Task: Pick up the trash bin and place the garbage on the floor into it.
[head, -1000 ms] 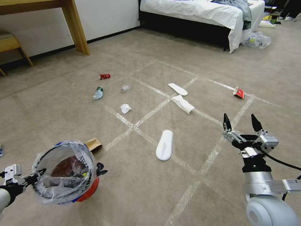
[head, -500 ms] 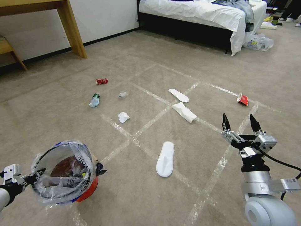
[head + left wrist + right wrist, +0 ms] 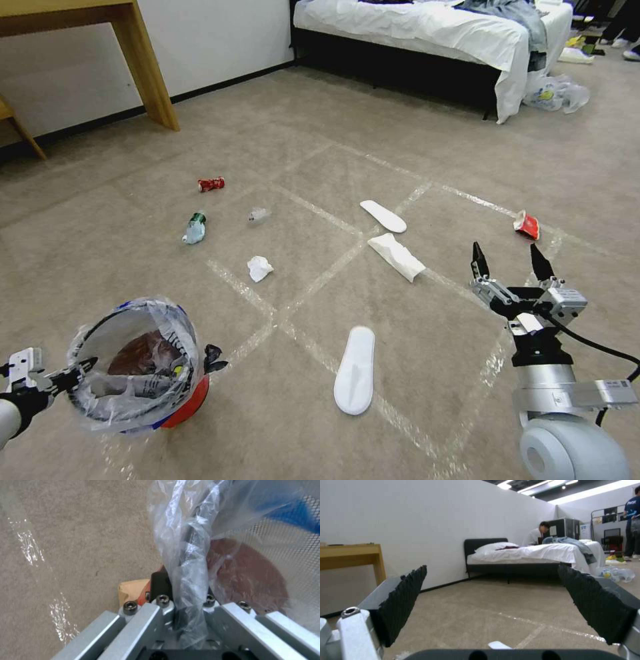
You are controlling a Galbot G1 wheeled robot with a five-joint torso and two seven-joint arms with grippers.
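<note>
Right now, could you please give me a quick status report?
Left gripper shut on bin rim. Right gripper open, empty. Slipper on carpet ahead; nothing blocking.

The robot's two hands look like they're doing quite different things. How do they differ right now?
The left hand is shut on the rim of the trash bin, pinching its plastic liner and holding it above the floor; the right hand holds nothing. The left hand's fingers are closed together, while the right hand's fingers stand wide apart. The left reaches sideways at the bin; the right points forward over the carpet. Both have dark toothed fingers on silver metal.
</note>
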